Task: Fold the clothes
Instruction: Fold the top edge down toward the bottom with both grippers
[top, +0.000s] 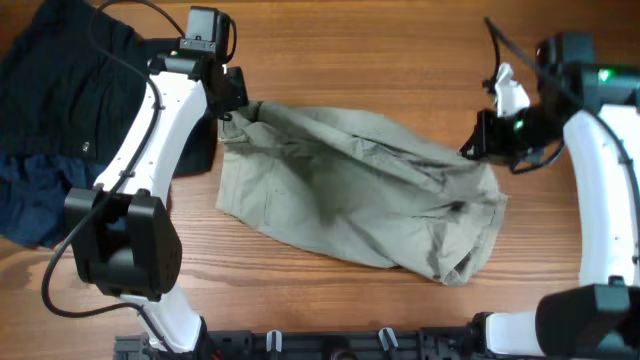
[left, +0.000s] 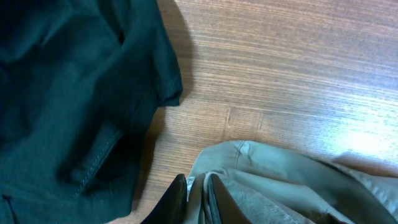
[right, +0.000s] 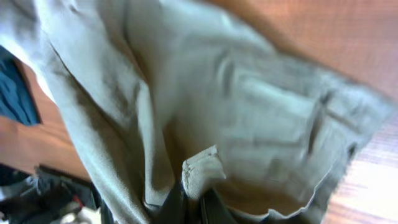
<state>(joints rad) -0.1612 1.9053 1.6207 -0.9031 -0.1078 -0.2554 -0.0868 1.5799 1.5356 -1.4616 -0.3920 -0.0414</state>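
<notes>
Clothes (top: 350, 190), one khaki piece; one black garment (top: 60, 70)

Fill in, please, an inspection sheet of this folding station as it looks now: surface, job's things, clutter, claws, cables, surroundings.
Surface: wooden table, no spills seen.
Job's things: khaki garment lies wrinkled across the middle, not neatly folded.
Clutter: black garment at the far left corner, navy garment beside it at the left edge. In the left wrist view, wood shows between black and khaki.
Claws: left claw shut on the khaki hem at its far left corner. Right claw shut on a flap at its right edge.
Cables: left cable loops beside the arm, right cable rises behind the wrist. Neither lies on the khaki garment.
Surroundings: black rail along the near edge, nothing else seen.
</notes>
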